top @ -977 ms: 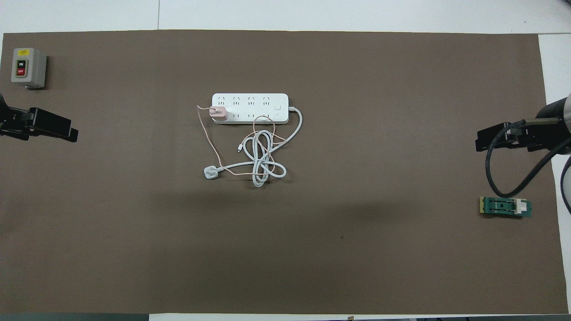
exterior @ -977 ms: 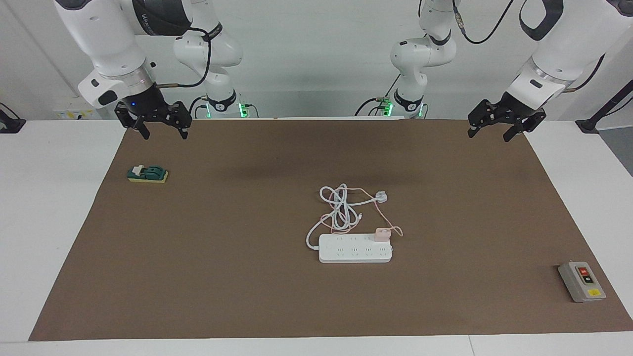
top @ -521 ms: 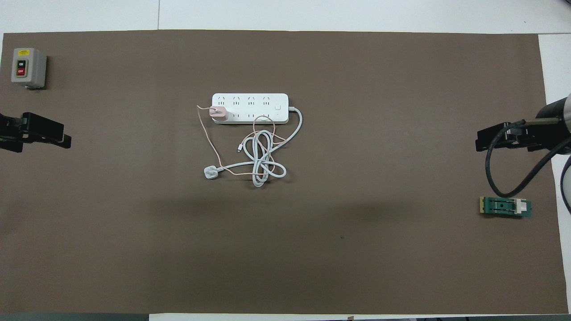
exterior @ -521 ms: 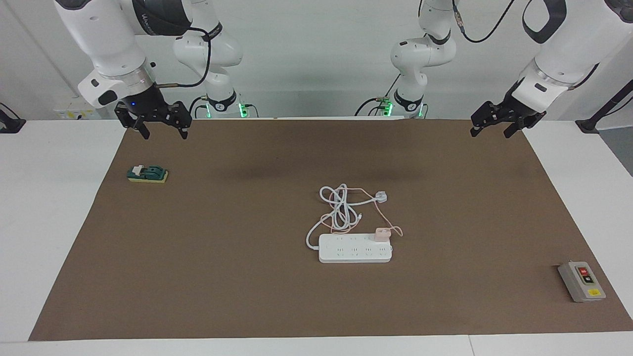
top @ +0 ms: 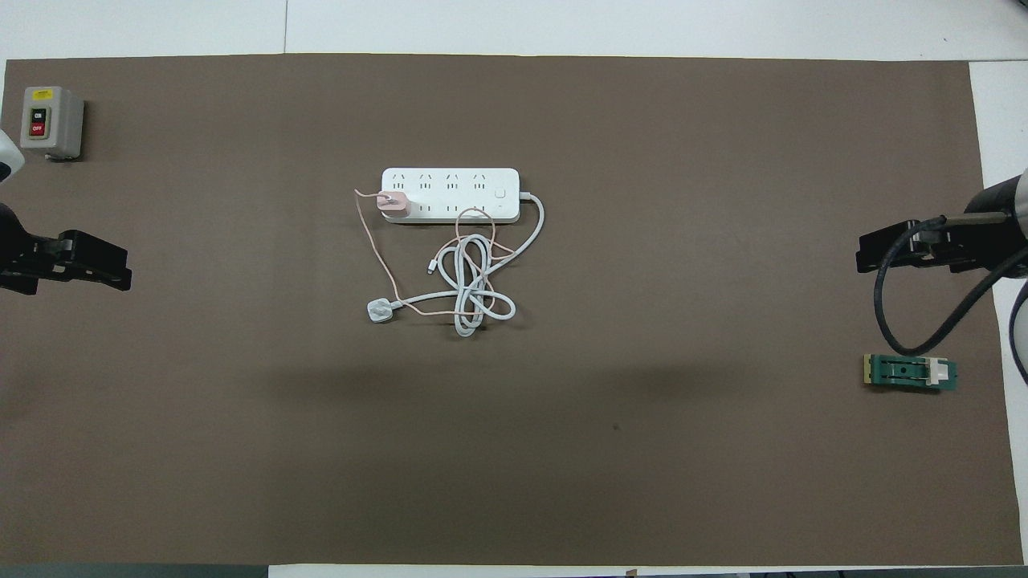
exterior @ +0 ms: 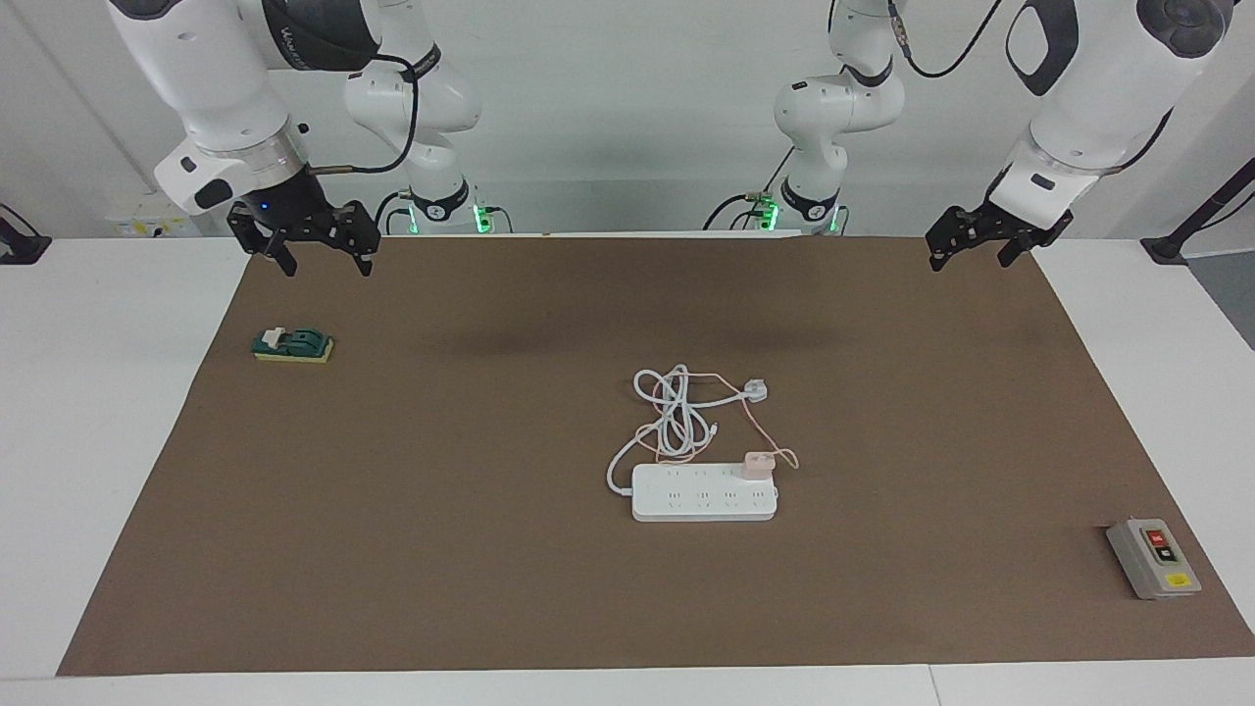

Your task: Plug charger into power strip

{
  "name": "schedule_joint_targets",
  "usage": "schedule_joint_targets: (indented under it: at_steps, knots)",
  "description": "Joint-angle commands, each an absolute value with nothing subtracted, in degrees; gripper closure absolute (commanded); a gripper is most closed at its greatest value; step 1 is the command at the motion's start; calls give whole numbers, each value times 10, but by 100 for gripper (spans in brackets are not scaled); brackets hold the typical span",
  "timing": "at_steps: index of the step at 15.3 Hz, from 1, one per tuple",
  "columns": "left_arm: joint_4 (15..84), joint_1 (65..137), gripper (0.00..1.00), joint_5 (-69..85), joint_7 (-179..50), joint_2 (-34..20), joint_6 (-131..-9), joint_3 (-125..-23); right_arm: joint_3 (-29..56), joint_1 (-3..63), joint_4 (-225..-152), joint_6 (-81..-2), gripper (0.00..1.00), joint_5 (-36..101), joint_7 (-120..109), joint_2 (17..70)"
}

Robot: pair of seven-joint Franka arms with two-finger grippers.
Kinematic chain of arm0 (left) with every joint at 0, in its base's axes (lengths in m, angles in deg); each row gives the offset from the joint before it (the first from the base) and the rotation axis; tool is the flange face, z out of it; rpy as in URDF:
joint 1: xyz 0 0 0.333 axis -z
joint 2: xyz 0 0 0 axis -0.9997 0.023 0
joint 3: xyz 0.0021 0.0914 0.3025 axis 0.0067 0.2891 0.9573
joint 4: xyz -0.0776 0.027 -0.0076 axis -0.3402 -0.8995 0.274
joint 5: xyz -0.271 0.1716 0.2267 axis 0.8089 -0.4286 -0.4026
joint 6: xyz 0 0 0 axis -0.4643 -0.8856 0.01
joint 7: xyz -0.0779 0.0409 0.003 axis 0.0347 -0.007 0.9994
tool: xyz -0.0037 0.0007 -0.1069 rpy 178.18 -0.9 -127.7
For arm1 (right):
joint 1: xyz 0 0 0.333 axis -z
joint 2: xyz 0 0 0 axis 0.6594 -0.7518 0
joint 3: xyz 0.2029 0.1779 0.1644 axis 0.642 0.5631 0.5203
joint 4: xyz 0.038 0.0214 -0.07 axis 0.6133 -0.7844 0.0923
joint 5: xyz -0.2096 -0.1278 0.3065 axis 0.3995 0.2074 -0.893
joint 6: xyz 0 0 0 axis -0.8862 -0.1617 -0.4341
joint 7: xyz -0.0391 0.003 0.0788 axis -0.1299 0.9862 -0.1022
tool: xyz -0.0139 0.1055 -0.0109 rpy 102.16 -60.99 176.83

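Observation:
The white power strip (exterior: 691,498) lies flat in the middle of the brown mat; it also shows in the overhead view (top: 458,183). The pale-pink charger (exterior: 757,465) sits upright on the strip's end toward the left arm, in an outlet of the row nearer the robots, also visible from above (top: 394,204). Its thin pink cable loops over the mat. My left gripper (exterior: 971,257) hangs open and empty over the mat's corner by the left arm's base (top: 120,271). My right gripper (exterior: 326,265) hangs open and empty over the mat's corner by the right arm's base (top: 866,258).
The strip's thick white cord is coiled nearer the robots and ends in a white three-pin plug (exterior: 753,390). A grey switch box (exterior: 1153,559) stands at the left arm's end of the table. A green block (exterior: 292,345) lies at the right arm's end.
My left gripper has drawn back toward the robots' edge of the mat and turned a little. The right arm, charger and strip have not moved.

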State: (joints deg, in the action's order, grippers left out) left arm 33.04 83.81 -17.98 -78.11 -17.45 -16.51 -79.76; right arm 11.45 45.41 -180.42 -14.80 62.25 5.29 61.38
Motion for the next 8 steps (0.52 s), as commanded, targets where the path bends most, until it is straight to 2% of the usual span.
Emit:
schedule_joint_targets:
  at_steps: [1, 5, 8]
  knots:
    - [343, 844, 0, -190, -776, -174, -181, -788, 119, 463, -1816, -153, 0, 629, 46, 626]
    - [342, 848, 0, -186, -775, -159, -179, -788, 120, 463, -1816, -153, 0, 629, 46, 626]
    - [312, 846, 0, -186, -774, -137, -165, -788, 120, 463, -1816, -153, 0, 629, 46, 626]
